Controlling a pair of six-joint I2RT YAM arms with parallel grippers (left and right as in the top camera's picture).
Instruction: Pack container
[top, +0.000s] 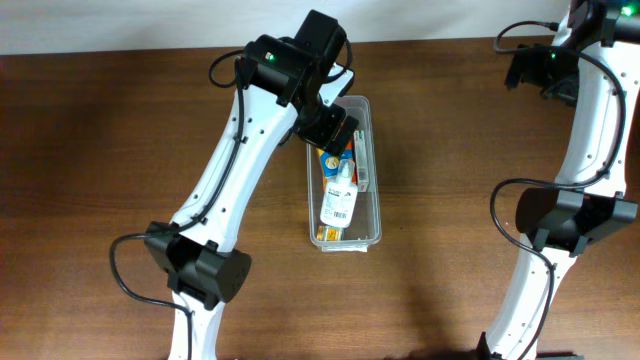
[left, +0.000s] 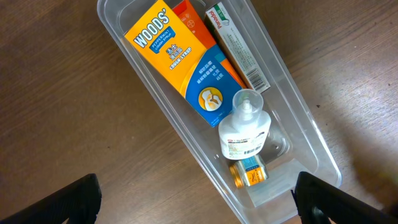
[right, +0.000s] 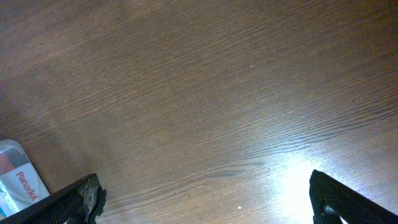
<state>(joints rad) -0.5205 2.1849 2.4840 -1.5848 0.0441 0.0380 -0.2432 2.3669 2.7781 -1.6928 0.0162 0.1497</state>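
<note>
The clear plastic container (top: 372, 170) lies lengthwise on the wooden table; in the left wrist view (left: 311, 130) it holds an orange cough syrup box (left: 180, 59), a green-and-white box (left: 239, 50), a white bottle (left: 244, 132) and a small orange-labelled jar (left: 249, 173). My left gripper (top: 330, 125) hovers over the container's far end, open and empty, its fingers spread wide (left: 199, 202). My right gripper (right: 202, 199) is open and empty over bare table at the far right; its arm (top: 590, 110) and fingers show in the overhead view.
The brown wooden table (top: 100, 150) spreads all round the container. In the right wrist view a corner of the container with a white-and-red box (right: 22, 180) shows at the lower left. Both arm bases stand at the near edge.
</note>
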